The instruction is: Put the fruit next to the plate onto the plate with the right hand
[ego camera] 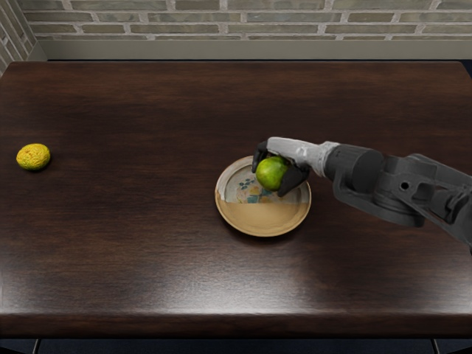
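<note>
A green round fruit is held over the far part of a tan plate near the table's middle. My right hand comes in from the right edge and its dark fingers are curled around the fruit from above and behind. Whether the fruit touches the plate's surface I cannot tell. The plate shows a painted pattern on its far half. The left arm is out of view.
A yellow bumpy fruit lies far off at the table's left edge. The dark wooden table runs wide in all directions, with a brick wall behind its far edge.
</note>
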`<state>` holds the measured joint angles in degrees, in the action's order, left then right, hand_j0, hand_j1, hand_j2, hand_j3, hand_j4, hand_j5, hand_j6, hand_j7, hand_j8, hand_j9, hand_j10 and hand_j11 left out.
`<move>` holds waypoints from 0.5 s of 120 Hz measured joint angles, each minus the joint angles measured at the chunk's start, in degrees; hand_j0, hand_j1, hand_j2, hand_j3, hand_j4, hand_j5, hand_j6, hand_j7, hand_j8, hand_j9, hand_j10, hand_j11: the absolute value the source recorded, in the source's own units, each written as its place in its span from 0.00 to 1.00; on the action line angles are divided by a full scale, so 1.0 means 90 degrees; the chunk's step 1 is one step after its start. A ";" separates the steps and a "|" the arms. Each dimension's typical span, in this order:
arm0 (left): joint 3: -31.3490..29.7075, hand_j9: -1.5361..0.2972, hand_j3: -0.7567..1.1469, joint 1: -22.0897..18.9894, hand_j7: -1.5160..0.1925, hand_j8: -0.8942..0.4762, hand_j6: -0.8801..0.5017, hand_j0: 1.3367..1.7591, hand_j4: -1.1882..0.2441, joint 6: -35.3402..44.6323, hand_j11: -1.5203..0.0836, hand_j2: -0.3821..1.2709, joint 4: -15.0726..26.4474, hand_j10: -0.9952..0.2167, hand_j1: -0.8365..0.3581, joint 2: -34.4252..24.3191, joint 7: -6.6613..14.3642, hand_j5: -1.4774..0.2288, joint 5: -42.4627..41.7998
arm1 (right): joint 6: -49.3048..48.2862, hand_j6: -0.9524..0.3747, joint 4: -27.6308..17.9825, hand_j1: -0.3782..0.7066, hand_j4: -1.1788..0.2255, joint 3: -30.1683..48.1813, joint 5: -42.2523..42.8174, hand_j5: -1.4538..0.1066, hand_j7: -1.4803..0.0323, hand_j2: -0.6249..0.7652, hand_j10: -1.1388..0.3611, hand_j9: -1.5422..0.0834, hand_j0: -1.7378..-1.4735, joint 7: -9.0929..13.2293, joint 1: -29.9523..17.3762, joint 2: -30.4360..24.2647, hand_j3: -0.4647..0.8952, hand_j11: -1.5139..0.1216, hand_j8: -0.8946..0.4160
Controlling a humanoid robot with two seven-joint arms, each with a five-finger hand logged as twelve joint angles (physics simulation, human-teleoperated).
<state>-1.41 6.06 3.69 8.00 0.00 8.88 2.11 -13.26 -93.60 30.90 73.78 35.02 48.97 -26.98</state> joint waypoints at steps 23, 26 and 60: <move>0.0000 0.83 0.40 0.0000 0.87 0.64 0.62 0.76 0.82 0.0000 0.93 0.23 0.0000 0.81 0.98 0.0000 0.0000 0.85 0.0000 | -0.0092 0.58 0.0016 0.64 0.55 -0.0049 0.0008 0.28 0.34 0.63 0.44 0.32 0.34 0.0000 -0.0037 0.0236 0.34 0.31 0.54; 0.0000 0.83 0.40 0.0000 0.87 0.64 0.62 0.76 0.82 0.0000 0.93 0.23 0.0000 0.81 0.98 0.0000 0.0000 0.85 0.0000 | -0.0095 0.58 0.0019 0.65 0.55 -0.0053 0.0010 0.28 0.34 0.62 0.44 0.32 0.34 0.0000 -0.0045 0.0246 0.34 0.31 0.54; 0.0000 0.83 0.40 0.0000 0.87 0.64 0.62 0.76 0.82 0.0000 0.93 0.23 0.0000 0.81 0.98 0.0000 0.0000 0.85 0.0000 | -0.0101 0.63 0.0043 0.30 0.69 -0.0014 -0.0037 0.66 0.71 0.50 0.60 0.68 0.32 -0.0001 -0.0105 0.0287 0.34 0.66 0.59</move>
<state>-1.40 6.06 3.69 8.00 0.00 8.88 2.11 -14.18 -93.21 30.77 73.45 35.01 48.03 -24.39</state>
